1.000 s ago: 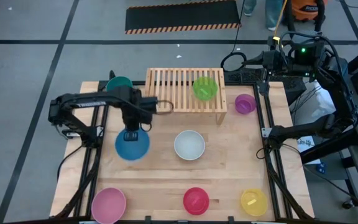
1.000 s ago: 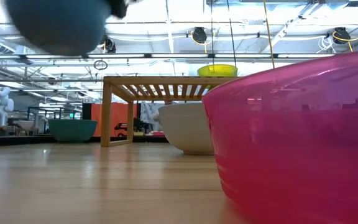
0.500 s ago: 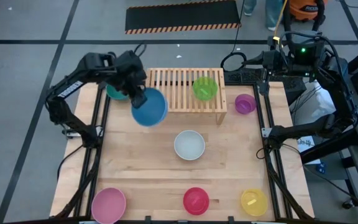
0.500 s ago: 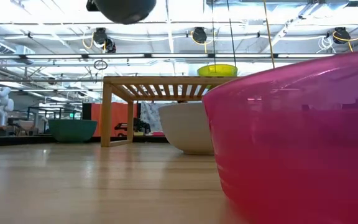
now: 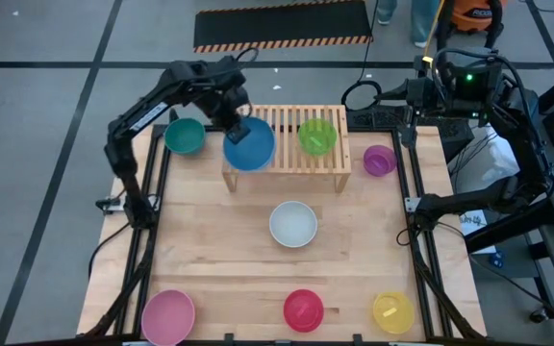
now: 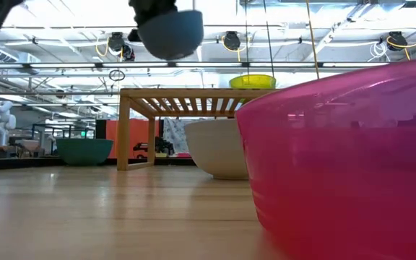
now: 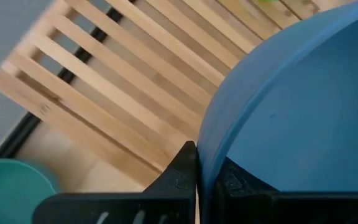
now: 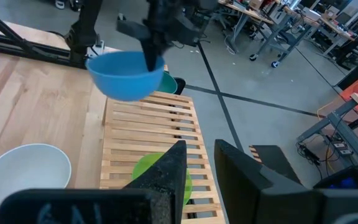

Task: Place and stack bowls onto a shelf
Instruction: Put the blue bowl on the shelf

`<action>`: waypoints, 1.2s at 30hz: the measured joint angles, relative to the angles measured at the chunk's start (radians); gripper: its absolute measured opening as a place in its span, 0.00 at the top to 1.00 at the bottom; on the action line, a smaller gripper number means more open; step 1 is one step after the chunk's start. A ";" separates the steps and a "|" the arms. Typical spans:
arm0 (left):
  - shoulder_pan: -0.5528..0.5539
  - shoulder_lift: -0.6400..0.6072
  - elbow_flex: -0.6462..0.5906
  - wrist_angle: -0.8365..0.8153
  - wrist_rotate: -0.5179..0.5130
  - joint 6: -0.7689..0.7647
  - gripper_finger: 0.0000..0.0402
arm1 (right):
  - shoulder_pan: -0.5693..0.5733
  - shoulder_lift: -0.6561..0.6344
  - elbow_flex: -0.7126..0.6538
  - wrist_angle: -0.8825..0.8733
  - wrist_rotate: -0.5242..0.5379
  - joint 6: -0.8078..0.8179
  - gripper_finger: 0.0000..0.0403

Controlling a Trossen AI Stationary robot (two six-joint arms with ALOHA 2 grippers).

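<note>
The blue bowl [image 5: 249,145] hangs in the air above the shelf's [image 5: 287,137] nine o'clock end, pinched by its rim in the clenched fingers of the left gripper [image 5: 238,121], clear of the slats. The green bowl [image 5: 316,135] sits on the shelf toward three o'clock, the teal bowl [image 5: 185,136] on the table just off the shelf's nine o'clock side. The white bowl [image 5: 293,224] rests at six o'clock of the shelf, while the right gripper [image 8: 199,163] waits up high, fingers parted and holding nothing.
</note>
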 joint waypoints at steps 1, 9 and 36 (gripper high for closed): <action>0.014 0.019 0.014 -0.001 0.000 0.008 0.99 | 0.000 0.000 0.000 0.000 0.000 0.000 0.81; 0.118 0.114 0.059 -0.008 0.000 0.024 0.99 | 0.000 0.000 0.000 -0.001 0.000 0.005 0.81; 0.130 0.232 0.059 -0.009 -0.019 0.128 0.87 | 0.000 0.000 0.000 -0.009 0.000 0.005 0.81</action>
